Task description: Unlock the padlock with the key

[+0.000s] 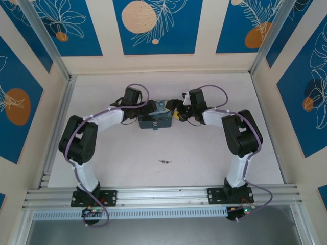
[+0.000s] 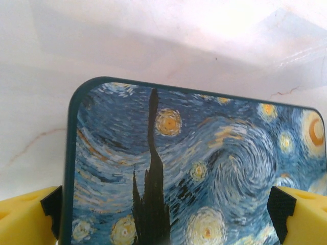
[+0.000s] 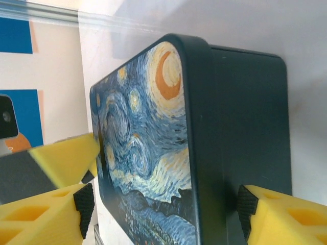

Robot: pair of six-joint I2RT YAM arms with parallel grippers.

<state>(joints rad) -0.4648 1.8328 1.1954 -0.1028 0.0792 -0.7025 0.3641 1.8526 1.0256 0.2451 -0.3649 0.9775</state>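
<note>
The key (image 1: 164, 162), thin and greyish, lies on the white table well in front of the box. The blue-and-yellow swirl-painted box (image 1: 156, 118) sits mid-table. A tiny teal lump on its near face looks like the padlock (image 1: 155, 126), too small to make out further. My left gripper (image 1: 150, 108) (image 2: 167, 204) is open and reaches over the lid (image 2: 204, 153), one pad (image 2: 53, 204) standing at the left edge, the other over the lid. My right gripper (image 1: 179, 109) (image 3: 166, 204) is open at the box's right end (image 3: 245, 117), with a slim gap beside its left pad (image 3: 84, 209).
Aluminium rails (image 1: 163, 194) run along the near edge by the arm bases. Patterned blue-and-cream walls (image 1: 153, 25) close in the back and sides. The left gripper's yellow finger (image 3: 64, 155) shows at the lid's left edge. Bare white table (image 1: 127, 163) lies around the key.
</note>
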